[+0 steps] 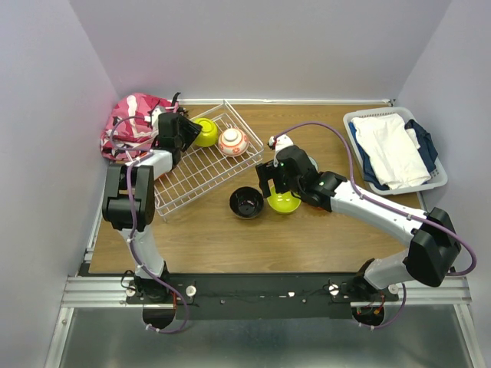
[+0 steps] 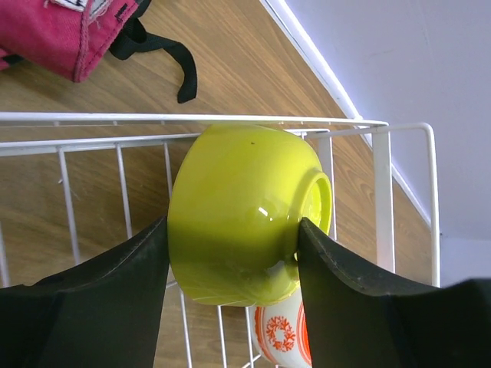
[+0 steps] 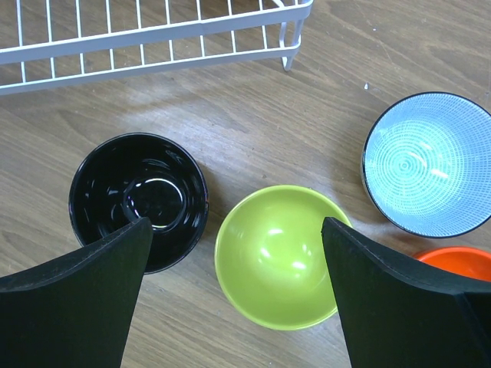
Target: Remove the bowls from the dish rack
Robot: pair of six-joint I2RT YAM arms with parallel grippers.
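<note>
The white wire dish rack (image 1: 192, 170) lies at the back left. My left gripper (image 1: 182, 132) is inside it, shut on a lime-green bowl (image 2: 242, 211) standing on edge; one finger (image 2: 115, 299) presses its rim side, the other its foot. A white bowl with red pattern (image 1: 232, 142) stands beside it in the rack and also shows in the left wrist view (image 2: 285, 337). My right gripper (image 3: 236, 230) is open above a second lime-green bowl (image 3: 276, 257) that sits upright on the table. Beside it are a black-inside bowl (image 3: 142, 199), a pale teal bowl (image 3: 428, 165) and an orange bowl (image 3: 456, 261).
A pink bag (image 1: 132, 126) lies left of the rack, close to my left arm. A white plastic basket of clothes (image 1: 393, 149) stands at the back right. The rack's corner (image 3: 288, 23) is just beyond the table bowls.
</note>
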